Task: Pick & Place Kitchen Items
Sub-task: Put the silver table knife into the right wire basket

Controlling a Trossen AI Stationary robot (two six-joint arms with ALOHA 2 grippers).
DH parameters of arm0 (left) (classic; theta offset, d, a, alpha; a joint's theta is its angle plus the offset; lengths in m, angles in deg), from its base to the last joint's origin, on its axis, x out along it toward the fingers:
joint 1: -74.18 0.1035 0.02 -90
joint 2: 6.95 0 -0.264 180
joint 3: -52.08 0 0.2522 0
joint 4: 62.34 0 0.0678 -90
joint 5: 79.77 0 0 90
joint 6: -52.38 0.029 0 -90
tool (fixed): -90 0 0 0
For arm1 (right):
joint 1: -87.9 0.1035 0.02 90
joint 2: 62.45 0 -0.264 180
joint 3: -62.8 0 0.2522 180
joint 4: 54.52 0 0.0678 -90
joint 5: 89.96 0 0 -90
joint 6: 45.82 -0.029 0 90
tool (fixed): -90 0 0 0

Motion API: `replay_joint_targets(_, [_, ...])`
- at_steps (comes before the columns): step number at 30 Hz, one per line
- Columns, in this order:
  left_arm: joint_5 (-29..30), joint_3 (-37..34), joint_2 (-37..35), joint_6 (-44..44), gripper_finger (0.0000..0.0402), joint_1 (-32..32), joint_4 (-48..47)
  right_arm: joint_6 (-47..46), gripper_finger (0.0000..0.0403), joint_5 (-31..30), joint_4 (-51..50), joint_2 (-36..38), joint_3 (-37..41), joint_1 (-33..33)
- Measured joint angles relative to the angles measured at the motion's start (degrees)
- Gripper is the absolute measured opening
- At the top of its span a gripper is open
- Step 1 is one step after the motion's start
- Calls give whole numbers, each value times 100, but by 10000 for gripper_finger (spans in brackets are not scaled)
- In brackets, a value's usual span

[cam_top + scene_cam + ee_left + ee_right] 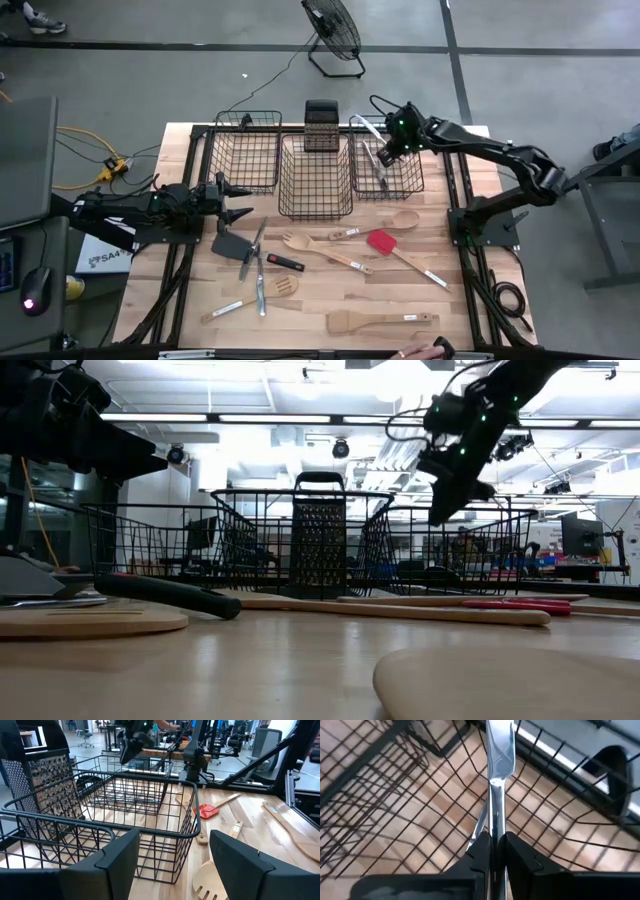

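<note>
- Clamped tight between the right gripper's (496, 851) dark fingers, a silver metal utensil (499, 775) runs straight up the middle of the right wrist frame, its flat end pointing down into the wire mesh — held upright, I'd say, so it can slip between the wires.
- Overhead, that right gripper (392, 147) hangs over the right-hand basket (412, 186) at upper centre-right, with another metal piece (380, 168) already lying inside — this looks like the drop-off spot for cutlery.
- Beside it sit the middle basket (316, 210), with a box grater (321, 127) at its far edge, and the left basket (246, 185).
- Over at centre-left, the left gripper (238, 201) waits with its fingers spread wide, gripping nothing, pointed toward the pile.
- Plenty left on the table in the lower half: a black spatula (230, 244), a wooden fork (322, 250), a wooden spoon (376, 226), a red spatula (400, 253), a slotted wooden spatula (252, 297), a wooden turner (378, 321) and metal tongs (253, 250).
- Judging by that spread, the sorting is only starting.
</note>
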Motion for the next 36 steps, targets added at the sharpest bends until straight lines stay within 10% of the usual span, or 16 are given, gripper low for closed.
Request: replay_joint_targets(36, [2, 1, 0, 1, 237, 0, -2, -991, 64, -415, 592, -250, 991, 98])
